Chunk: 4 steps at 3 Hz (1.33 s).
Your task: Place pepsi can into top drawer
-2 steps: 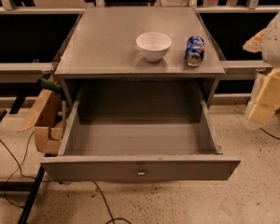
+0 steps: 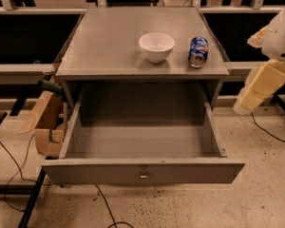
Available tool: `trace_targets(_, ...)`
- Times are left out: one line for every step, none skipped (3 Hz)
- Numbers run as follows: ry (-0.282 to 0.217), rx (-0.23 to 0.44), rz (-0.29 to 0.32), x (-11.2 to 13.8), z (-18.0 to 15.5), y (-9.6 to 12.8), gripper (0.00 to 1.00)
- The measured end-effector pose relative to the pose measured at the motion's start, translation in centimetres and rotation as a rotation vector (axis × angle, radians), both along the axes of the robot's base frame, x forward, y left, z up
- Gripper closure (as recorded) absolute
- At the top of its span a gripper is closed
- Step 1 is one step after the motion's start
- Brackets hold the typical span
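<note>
Lying on its side, pepsi can (image 2: 198, 51) points front-to-back on desk (image 2: 109, 42), up-left of claw (image 2: 251, 93) hanging off the right edge; clench state open; top drawer (image 2: 109, 172) open.

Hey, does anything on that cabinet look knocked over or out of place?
The pepsi can lies on its side on the cabinet top, right of the white bowl, silver end toward the camera. Nothing looks spilled. The top drawer is open; the claw hangs off to the right.
</note>
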<state>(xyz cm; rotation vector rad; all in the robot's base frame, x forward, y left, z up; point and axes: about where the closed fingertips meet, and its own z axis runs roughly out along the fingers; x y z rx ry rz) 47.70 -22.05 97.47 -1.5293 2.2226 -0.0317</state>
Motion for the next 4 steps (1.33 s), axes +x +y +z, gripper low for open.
trace_targets(-0.053, 0.209, -0.149, 5.6, -0.7, -0.7, 0.00)
trace_targets(-0.113, 0.480, -0.317, 13.4, -1.1, -0.6, 0.00)
trace_targets(-0.150, 0.638, -0.449, 19.2, -1.2, 0.4, 0.00)
trace_targets(-0.150, 0.638, -0.449, 19.2, -1.2, 0.4, 0.00)
